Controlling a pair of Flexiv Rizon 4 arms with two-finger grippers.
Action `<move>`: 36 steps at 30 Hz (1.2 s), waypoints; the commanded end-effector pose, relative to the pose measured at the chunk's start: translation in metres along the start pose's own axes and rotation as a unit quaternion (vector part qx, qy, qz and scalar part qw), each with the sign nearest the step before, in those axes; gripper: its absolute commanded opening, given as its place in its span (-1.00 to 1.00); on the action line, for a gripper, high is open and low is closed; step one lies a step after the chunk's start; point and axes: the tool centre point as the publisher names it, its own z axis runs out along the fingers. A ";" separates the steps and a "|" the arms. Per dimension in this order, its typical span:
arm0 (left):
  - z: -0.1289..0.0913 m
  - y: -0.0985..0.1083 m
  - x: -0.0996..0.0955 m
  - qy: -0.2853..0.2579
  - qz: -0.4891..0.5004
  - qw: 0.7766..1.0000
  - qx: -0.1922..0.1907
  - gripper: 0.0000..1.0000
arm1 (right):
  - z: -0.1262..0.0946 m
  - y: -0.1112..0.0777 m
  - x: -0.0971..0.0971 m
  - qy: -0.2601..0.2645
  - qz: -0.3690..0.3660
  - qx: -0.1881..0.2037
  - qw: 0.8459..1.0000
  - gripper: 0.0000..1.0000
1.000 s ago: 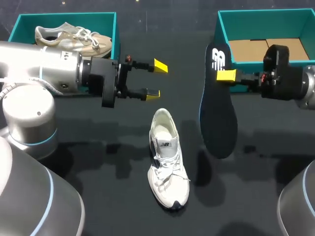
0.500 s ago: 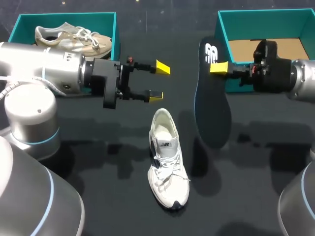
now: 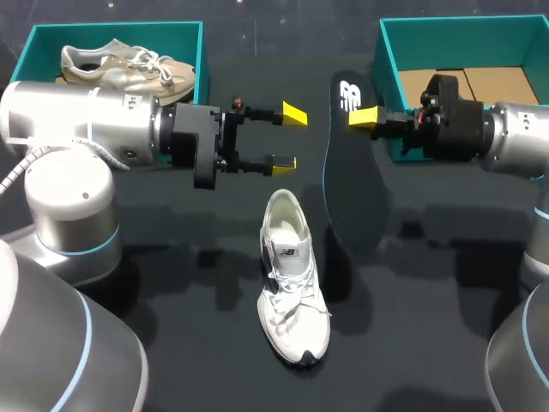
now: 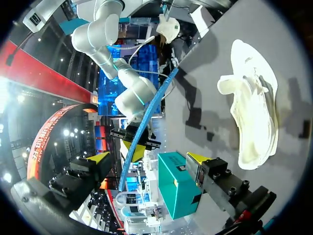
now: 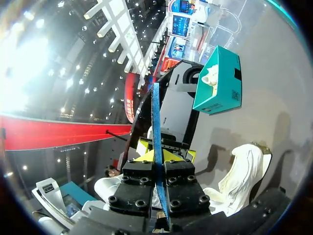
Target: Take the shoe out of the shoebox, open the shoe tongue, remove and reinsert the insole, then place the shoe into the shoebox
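The white shoe (image 3: 292, 279) lies on the black table, toe toward me, its opening facing up. My right gripper (image 3: 364, 117) is shut on the upper end of the dark insole (image 3: 346, 176), which hangs above the table just right of the shoe's heel. In the right wrist view the insole (image 5: 156, 122) shows edge-on as a blue strip pinched in the gripper (image 5: 159, 157), the shoe (image 5: 242, 178) beyond it. My left gripper (image 3: 288, 138) stands open, just left of the insole. From the left wrist the insole (image 4: 146, 117) stands ahead of the open gripper (image 4: 149, 159).
A teal shoebox (image 3: 384, 51) at the back right shows only its cardboard bottom. Another teal box (image 3: 199, 51) at the back left holds a beige shoe (image 3: 129, 67). Bare table lies in front of and beside the white shoe.
The right arm has carried the insole leftward, from beside the right box to near the shoe's heel. The left gripper has shifted right toward it, still open.
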 end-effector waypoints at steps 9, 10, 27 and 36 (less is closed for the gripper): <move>0.011 -0.001 0.004 -0.009 -0.001 1.000 -0.005 1.00 | 0.023 0.023 -0.020 -0.028 0.090 0.026 0.995 -1.00; 0.012 0.000 0.005 -0.011 -0.001 1.000 -0.007 1.00 | 0.024 0.024 -0.022 -0.032 0.096 0.025 0.995 -1.00; 0.024 0.006 0.009 -0.018 -0.006 0.999 -0.029 0.52 | 0.035 0.034 -0.045 -0.050 0.162 0.006 0.985 -1.00; 0.029 0.008 0.011 -0.019 -0.011 0.999 -0.031 -0.11 | 0.044 0.035 -0.051 -0.048 0.179 0.002 0.983 -1.00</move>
